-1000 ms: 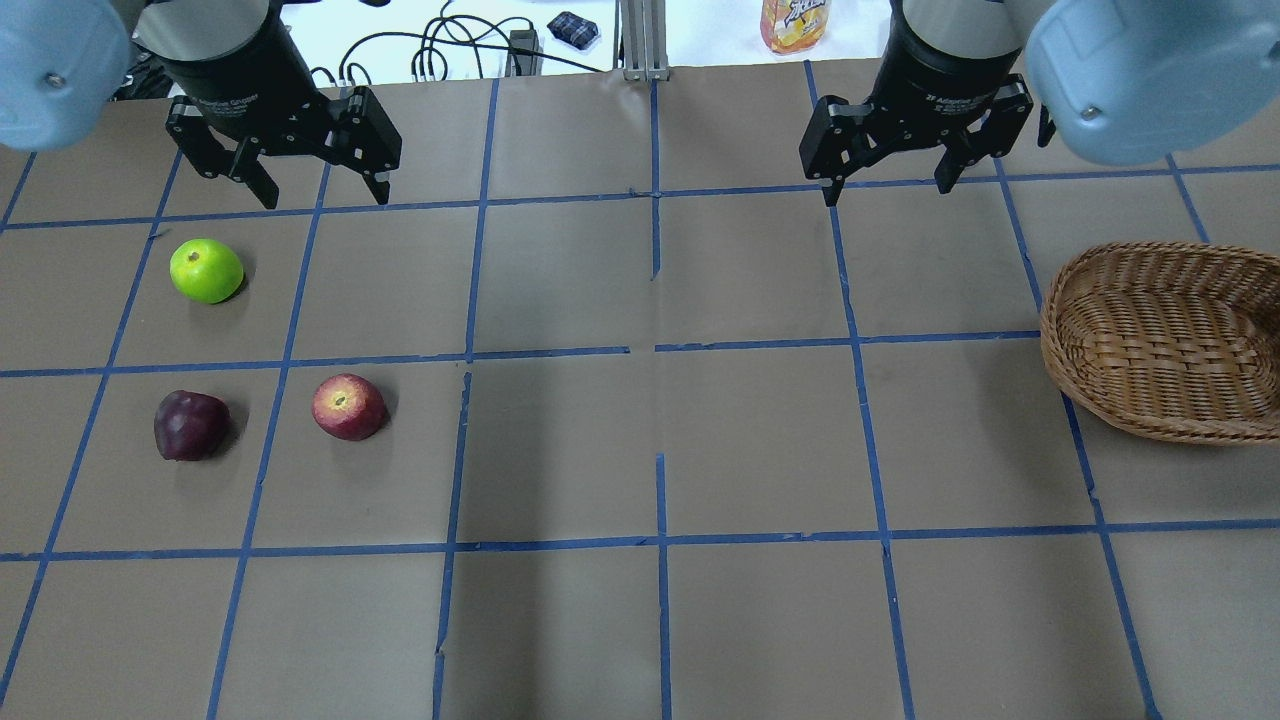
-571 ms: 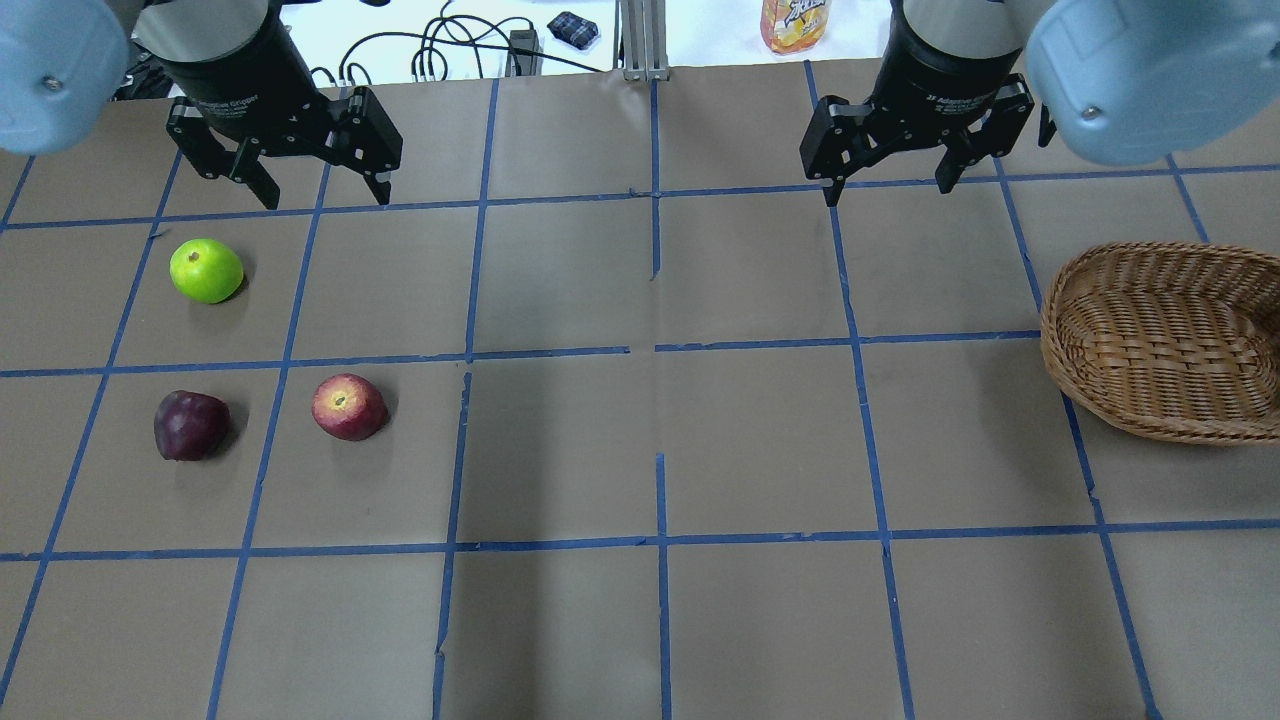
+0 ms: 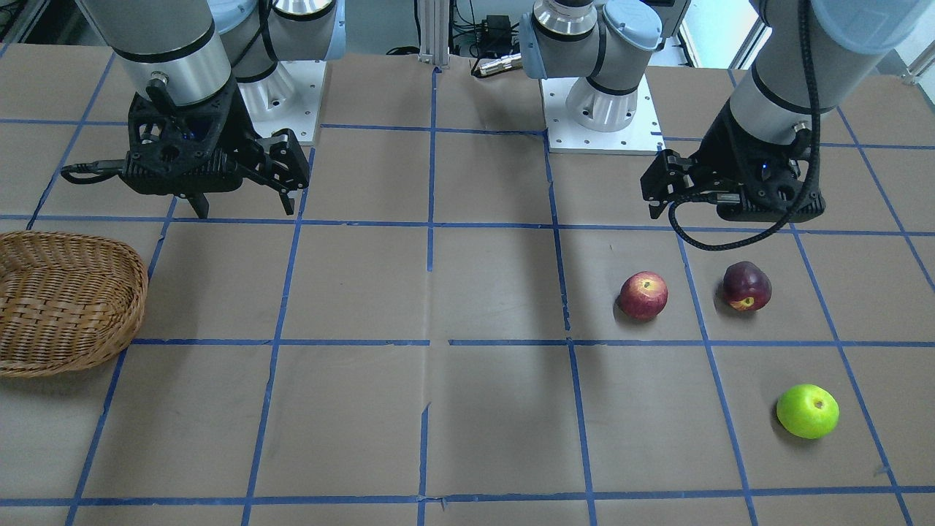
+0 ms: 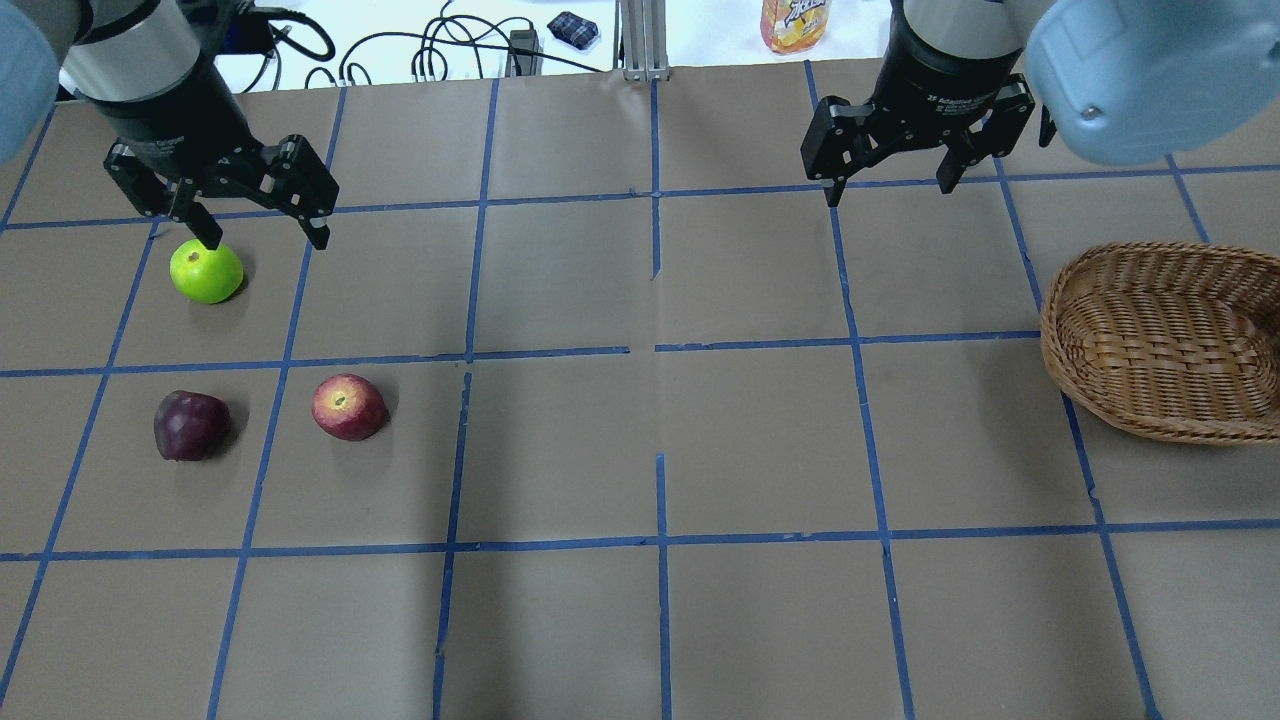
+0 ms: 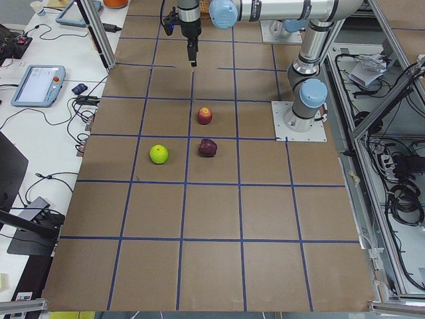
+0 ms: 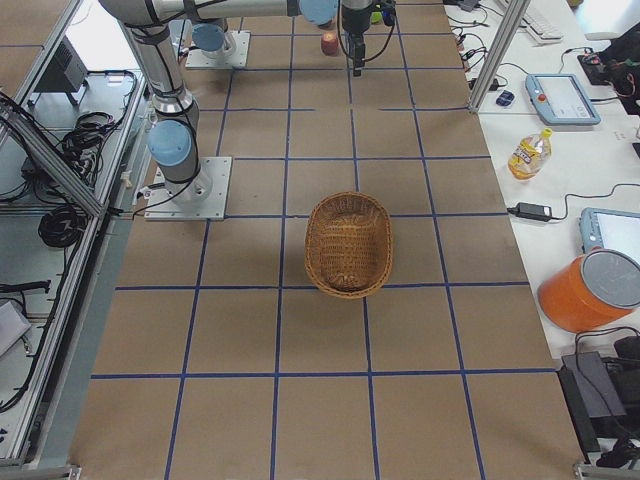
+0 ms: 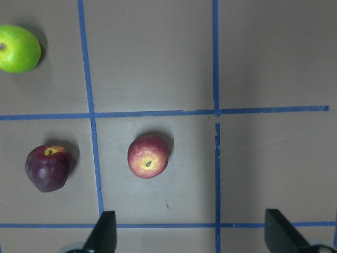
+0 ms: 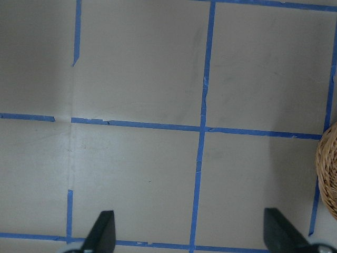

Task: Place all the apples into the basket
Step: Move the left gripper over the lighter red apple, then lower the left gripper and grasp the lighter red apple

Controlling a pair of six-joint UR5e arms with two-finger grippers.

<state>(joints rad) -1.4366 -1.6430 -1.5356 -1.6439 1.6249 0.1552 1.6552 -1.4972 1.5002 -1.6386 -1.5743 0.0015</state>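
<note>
Where the apples lay: green apple, red apple and maroon apple sat loose at the table's left, well apart from the basket.
Left gripper: hovered above them, jaws wide, empty.
Right gripper: jaws wide, empty.
Risk: an off-centre closing could roll one away.

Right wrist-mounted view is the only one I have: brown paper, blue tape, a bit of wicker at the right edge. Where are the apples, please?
Observer: All three lie on the table at the robot's left: the green apple, the dark maroon apple and the red apple.
Operator: Is any apple in the basket?
Observer: No, the wicker basket is empty.
Operator: Does the left gripper hold one?
Observer: No, the left gripper is open, above the table, touching no apple.
</note>
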